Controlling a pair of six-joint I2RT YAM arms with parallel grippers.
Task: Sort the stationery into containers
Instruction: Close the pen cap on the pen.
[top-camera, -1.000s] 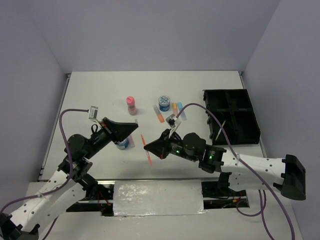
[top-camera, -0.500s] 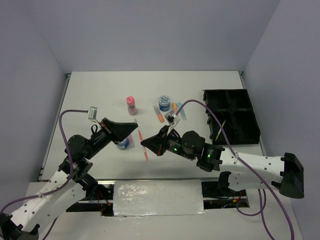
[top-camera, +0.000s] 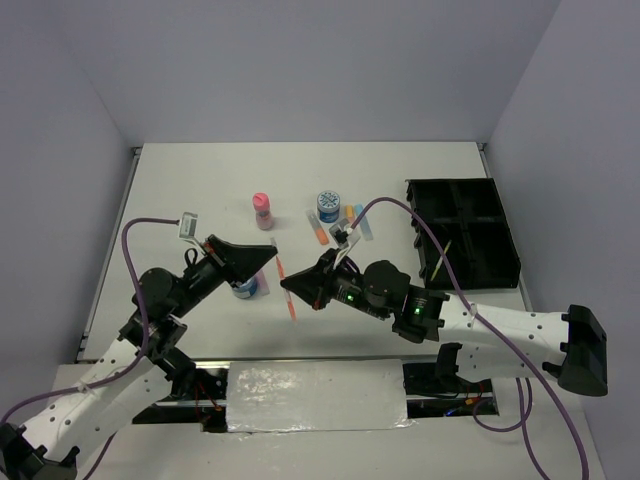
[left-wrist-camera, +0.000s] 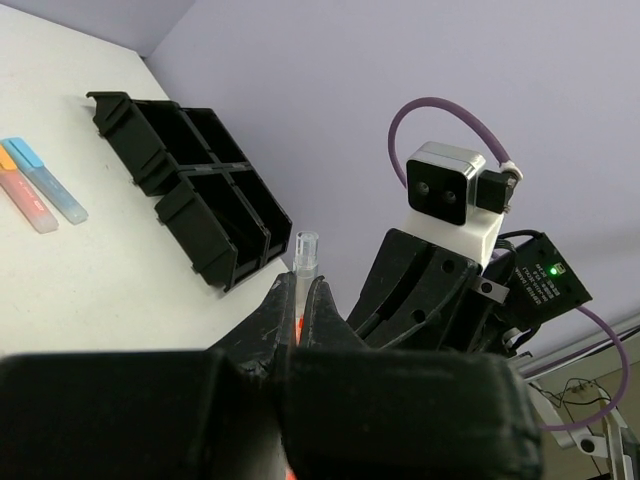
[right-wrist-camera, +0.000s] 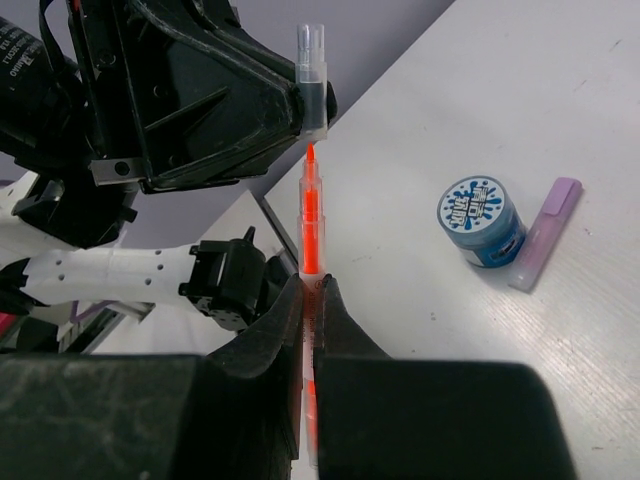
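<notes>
A thin orange pen (top-camera: 289, 303) hangs in the air between both grippers. My right gripper (top-camera: 293, 290) is shut on its barrel (right-wrist-camera: 312, 215). My left gripper (top-camera: 274, 257) is shut on the pen's clear cap (left-wrist-camera: 305, 248), which sits just above the orange tip in the right wrist view (right-wrist-camera: 312, 75). The black organiser tray (top-camera: 465, 232) stands at the right with a yellow pen (top-camera: 443, 260) in one compartment. On the table are a pink bottle (top-camera: 262, 210), a blue-lidded tub (top-camera: 328, 206), short orange and blue markers (top-camera: 352, 212) and a longer orange marker (top-camera: 317, 233).
A second blue tub (right-wrist-camera: 482, 222) and a purple marker (right-wrist-camera: 545, 232) lie under my left arm, near the table's front. The tray (left-wrist-camera: 190, 200) and two markers (left-wrist-camera: 40, 195) show in the left wrist view. The right wrist camera (left-wrist-camera: 450, 195) faces my left gripper closely.
My right gripper has carried the orange pen left and slightly up until its bare tip sits just below the cap between my left gripper's fingers. In the last half second almost nothing moved.
</notes>
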